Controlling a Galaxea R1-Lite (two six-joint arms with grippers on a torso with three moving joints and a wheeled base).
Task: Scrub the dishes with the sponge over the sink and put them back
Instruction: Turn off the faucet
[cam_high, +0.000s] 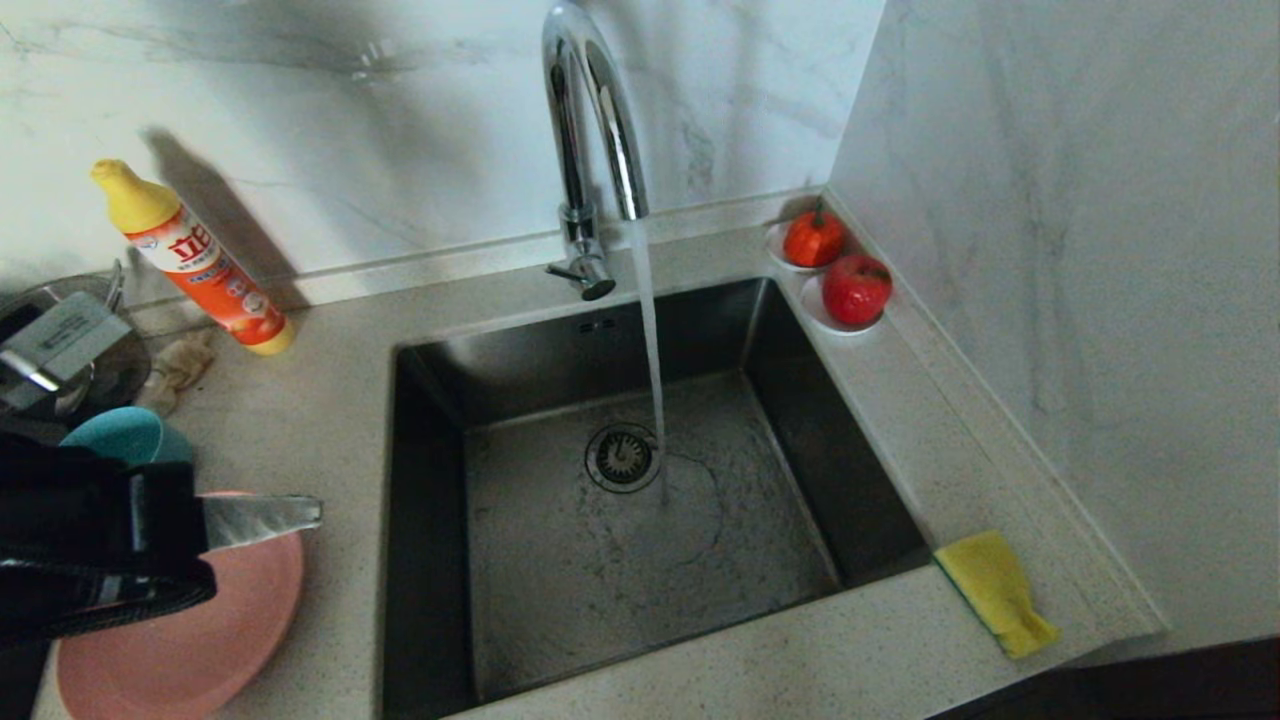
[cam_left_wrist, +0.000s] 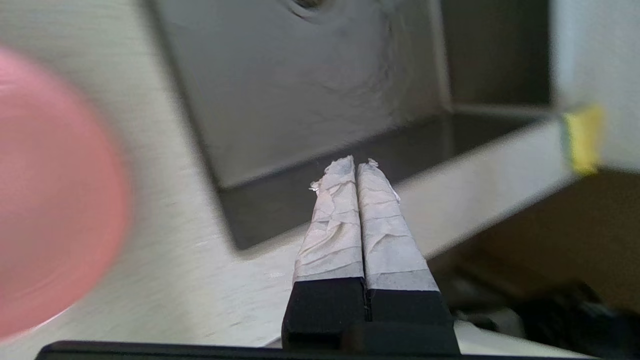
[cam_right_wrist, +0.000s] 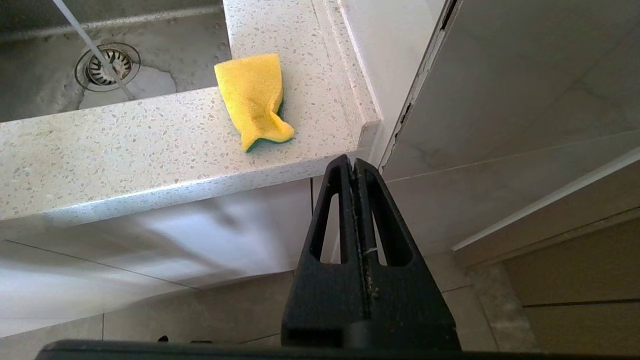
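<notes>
The left end effector (cam_high: 300, 512) hangs over the pink plate (cam_high: 190, 640) at the near left of the bench (cam_high: 330, 400), its taped fingers (cam_left_wrist: 332, 220) pressed together on nothing and pointing toward the sink (cam_high: 640, 520). The teal bowl (cam_high: 120, 435) sits just behind that arm; the spoon cannot be made out. So the dishes lie directly under and beside the left arm. The sponge (cam_high: 995, 590) lies on the opposite, near right corner of the bench, its long axis running roughly front to back. The right end effector (cam_right_wrist: 356, 167), also pressed together and empty, hangs above and just past that bench edge, much the nearer to the sponge.
</notes>
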